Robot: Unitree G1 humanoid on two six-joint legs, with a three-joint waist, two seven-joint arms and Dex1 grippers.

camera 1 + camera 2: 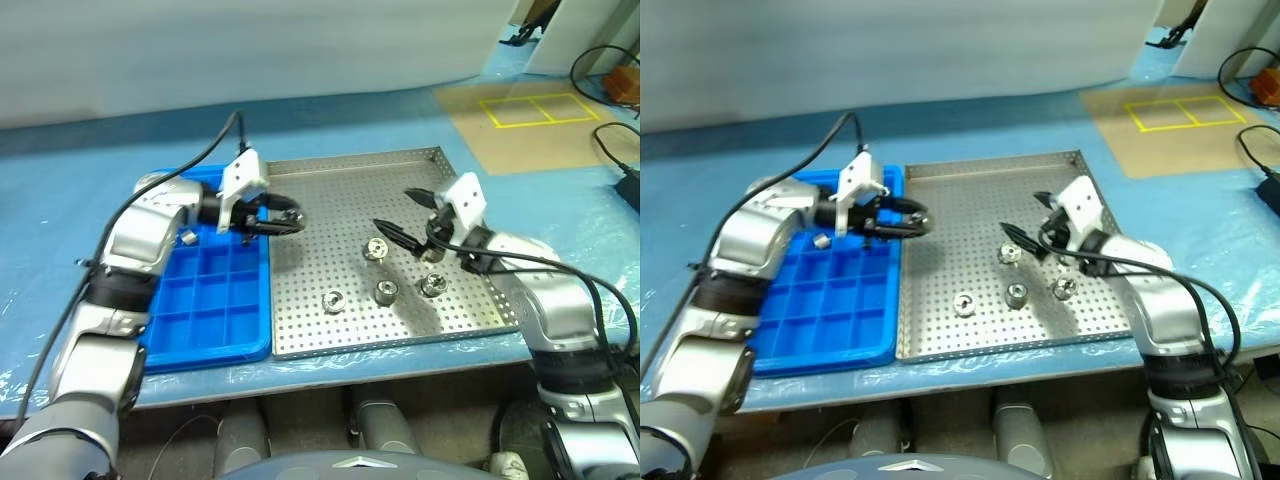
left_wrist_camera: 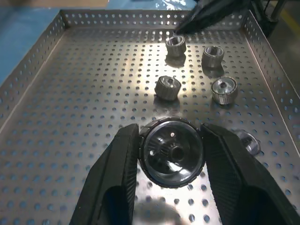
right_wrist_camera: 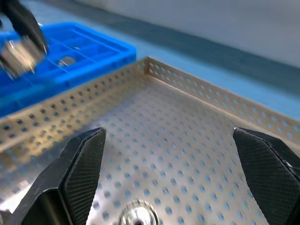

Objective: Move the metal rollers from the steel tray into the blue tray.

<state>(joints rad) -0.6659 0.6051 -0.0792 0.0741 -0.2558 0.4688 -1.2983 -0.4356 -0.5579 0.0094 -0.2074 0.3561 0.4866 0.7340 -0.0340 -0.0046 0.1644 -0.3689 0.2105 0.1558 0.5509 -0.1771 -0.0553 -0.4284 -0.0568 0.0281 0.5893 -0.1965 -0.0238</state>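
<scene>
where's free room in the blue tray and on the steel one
Blue compartmented plastic tray: near rows bare; one shiny metal roller sits by the far-left corner. Grey perforated steel tray: far strip and near-left part bare; five rollers crowd below the right hand.

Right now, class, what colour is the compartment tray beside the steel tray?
Bright blue. The blue tray shows best in the left eye view.

The steel tray (image 1: 330,180) is a shallow square of grey perforated sheet with low rims, lying flat. The blue tray (image 1: 215,330), a plastic grid of square cells, lies touching its left rim. Five shiny flanged rollers (image 1: 386,291) stand loosely grouped in the steel tray's near part. One roller (image 2: 171,152) is clamped in the left tool (image 2: 171,154) above that tray's left edge. Another roller (image 1: 186,237) lies in a cell of the blue tray.
</scene>
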